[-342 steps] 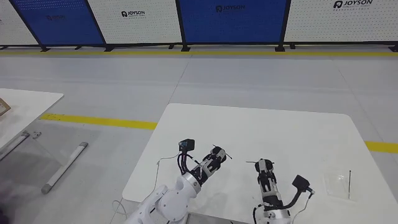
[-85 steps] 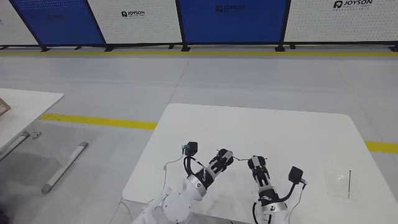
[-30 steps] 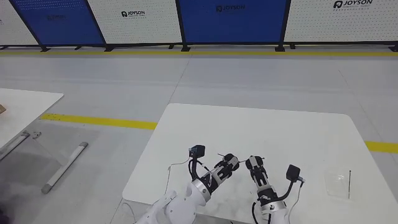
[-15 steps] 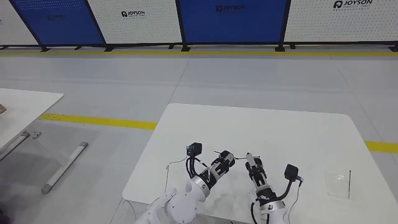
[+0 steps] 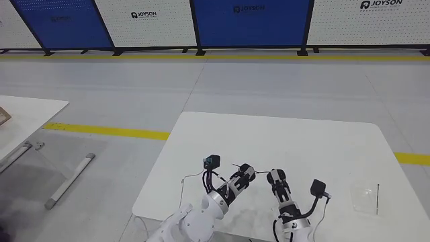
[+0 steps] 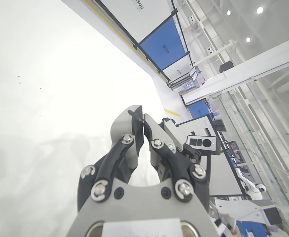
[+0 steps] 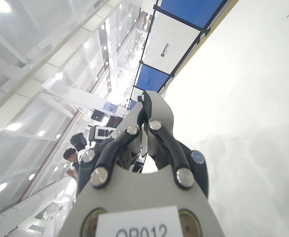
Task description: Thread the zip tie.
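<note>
Since our left gripper [image 5: 243, 172] and right gripper [image 5: 274, 175] each clench a zip tie [image 7: 141, 98] above the surface's [image 5: 269, 134] six o'clock edge, we should align tail with head slot before pushing.

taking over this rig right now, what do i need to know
Left claw: shut on one zip tie.
Right claw: shut on another zip tie. The two claws sit tip to tip over the near part of the table.
Aside: a clear bag and a thin black strip lie on the table beyond the right arm.
Done: ties lifted, ends brought together.
Left: I cannot tell whether the tail has entered the head. Check that, then likely push it through and pull.
</note>
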